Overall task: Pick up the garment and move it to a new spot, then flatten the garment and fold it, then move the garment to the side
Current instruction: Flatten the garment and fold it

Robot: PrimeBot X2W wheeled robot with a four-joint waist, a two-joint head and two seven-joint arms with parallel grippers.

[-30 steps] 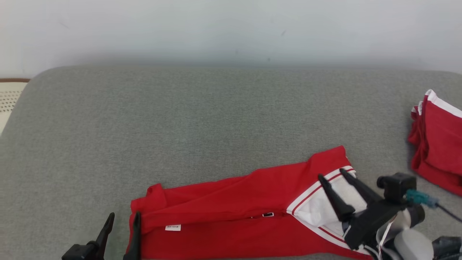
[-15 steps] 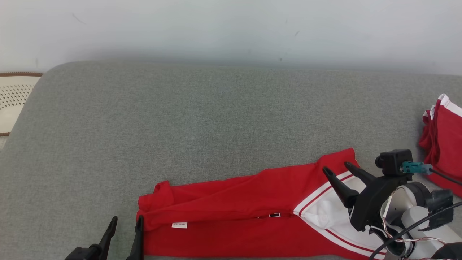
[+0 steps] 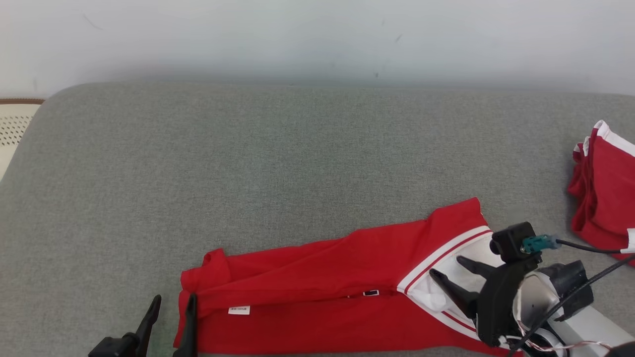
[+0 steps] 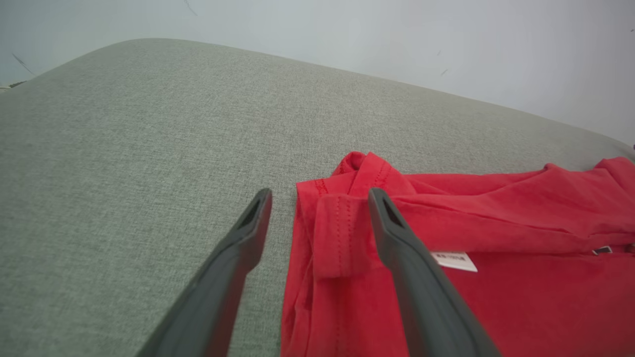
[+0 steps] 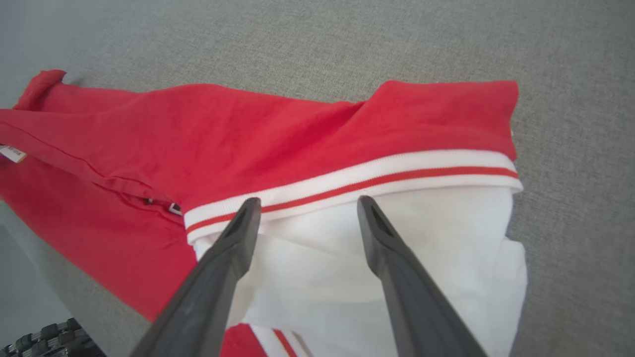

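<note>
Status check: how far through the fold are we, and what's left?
Done: red garment lies flat on the grey cushion, apparently folded lengthwise into a strip. In hand: nothing gripped; left jaws open astride its hem end, right jaws open over the white collar end. Left: cross folds, then moving it aside.

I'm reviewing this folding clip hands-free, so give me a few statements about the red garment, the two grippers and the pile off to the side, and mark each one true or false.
1. The red garment lies on the grey cushion. True.
2. The left gripper is shut on the garment's end. False: it is open, its fingers straddling that end's edge.
3. The right gripper is open over the garment's white section. True.
4. The pile of red clothes sits at the cushion's left end. False: it is at the right edge of the head view.
5. A white label shows near the left gripper. True.
</note>
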